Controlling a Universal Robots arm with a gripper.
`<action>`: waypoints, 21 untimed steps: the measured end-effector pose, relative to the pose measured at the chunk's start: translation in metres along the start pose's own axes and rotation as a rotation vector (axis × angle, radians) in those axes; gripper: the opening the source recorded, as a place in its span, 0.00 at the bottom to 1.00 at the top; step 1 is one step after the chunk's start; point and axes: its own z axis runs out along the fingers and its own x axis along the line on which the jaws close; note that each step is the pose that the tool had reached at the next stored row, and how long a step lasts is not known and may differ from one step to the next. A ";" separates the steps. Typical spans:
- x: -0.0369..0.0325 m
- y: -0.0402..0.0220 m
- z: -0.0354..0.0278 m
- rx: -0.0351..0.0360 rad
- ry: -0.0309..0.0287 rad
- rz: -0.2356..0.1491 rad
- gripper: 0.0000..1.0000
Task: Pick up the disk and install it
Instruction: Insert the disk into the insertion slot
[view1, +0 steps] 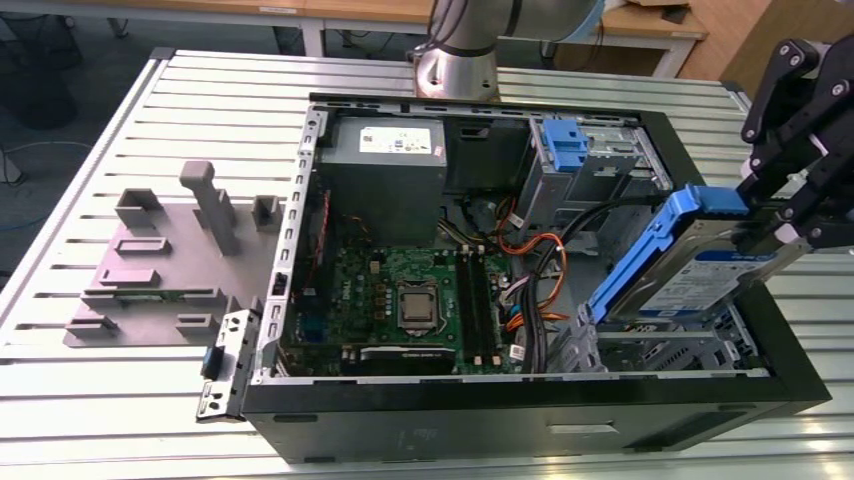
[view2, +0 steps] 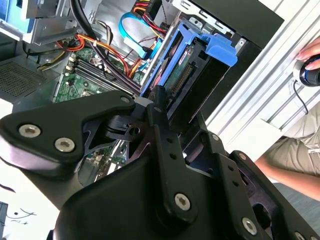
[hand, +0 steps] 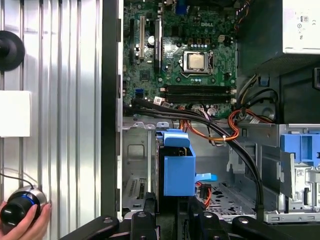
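The gripper (view1: 771, 232) clamps one end of the disk (view1: 687, 262), holding it tilted above the open computer case (view1: 534, 415) at the exterior view's right. The disk's lower end points into the metal bay (hand: 136, 155) in the case's corner, apparently so its blue bracket can slide in; it is not yet seated.

Ribbed aluminium table (view1: 200, 110), wooden desks (view1: 647, 25) behind, dark floor (view1: 94, 90).

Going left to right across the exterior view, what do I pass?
In order: grey plastic stand with upright posts → green motherboard → silver disk in its blue plastic bracket → black gripper holding it.
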 end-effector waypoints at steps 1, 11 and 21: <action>0.0001 0.0000 0.0010 -0.0001 -0.0001 0.000 0.35; 0.0011 -0.0001 0.0164 -0.0003 -0.0002 -0.005 0.35; 0.0023 -0.0004 0.0346 -0.0005 -0.0001 -0.009 0.35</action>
